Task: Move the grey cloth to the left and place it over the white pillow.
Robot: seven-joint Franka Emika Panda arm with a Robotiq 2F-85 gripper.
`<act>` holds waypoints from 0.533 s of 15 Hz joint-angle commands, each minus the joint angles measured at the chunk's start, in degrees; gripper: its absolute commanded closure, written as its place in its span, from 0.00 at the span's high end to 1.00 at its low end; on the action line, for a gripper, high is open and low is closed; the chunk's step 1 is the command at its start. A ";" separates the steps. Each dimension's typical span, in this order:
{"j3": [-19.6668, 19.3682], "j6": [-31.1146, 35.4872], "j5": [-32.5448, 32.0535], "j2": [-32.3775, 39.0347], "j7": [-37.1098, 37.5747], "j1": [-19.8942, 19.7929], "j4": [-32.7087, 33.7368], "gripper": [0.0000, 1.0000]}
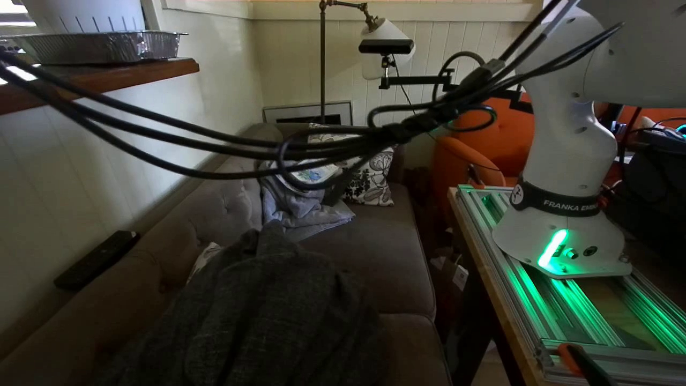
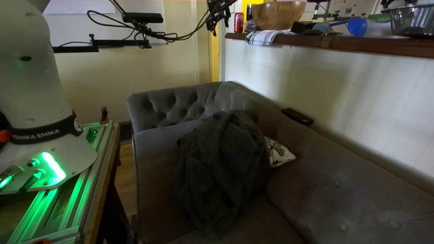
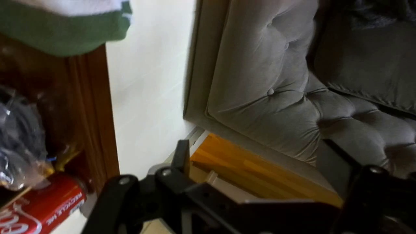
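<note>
The grey cloth (image 1: 278, 316) lies bunched in a high, folded heap on the sofa seat; in an exterior view the same grey cloth (image 2: 220, 169) rises toward the backrest. From beneath it pokes a corner of the white pillow (image 2: 279, 152), with dark leaf print; the rest of the pillow is hidden. A sliver of the white pillow (image 1: 203, 260) also shows beside the cloth. My gripper (image 2: 219, 25) hangs high by the shelf end, well away from the cloth. In the wrist view the gripper (image 3: 255, 146) stands open, its fingers wide apart with nothing between them.
The wooden shelf (image 2: 325, 42) holds a red can (image 2: 238, 22), a wooden bowl (image 2: 278, 15) and a striped towel (image 2: 264, 37). A remote (image 2: 297, 116) rests on the backrest. Another flower-printed cushion (image 1: 375, 179) and a light grey blanket (image 1: 289, 203) lie farther along the sofa.
</note>
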 commanded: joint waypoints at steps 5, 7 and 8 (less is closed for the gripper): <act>-1.26 1.33 0.00 -3.05 4.41 0.46 -5.78 1.00; -2.28 4.09 0.81 -3.07 10.50 -0.74 -5.59 1.00; -0.84 4.23 3.46 -5.23 9.92 -3.79 -8.55 1.00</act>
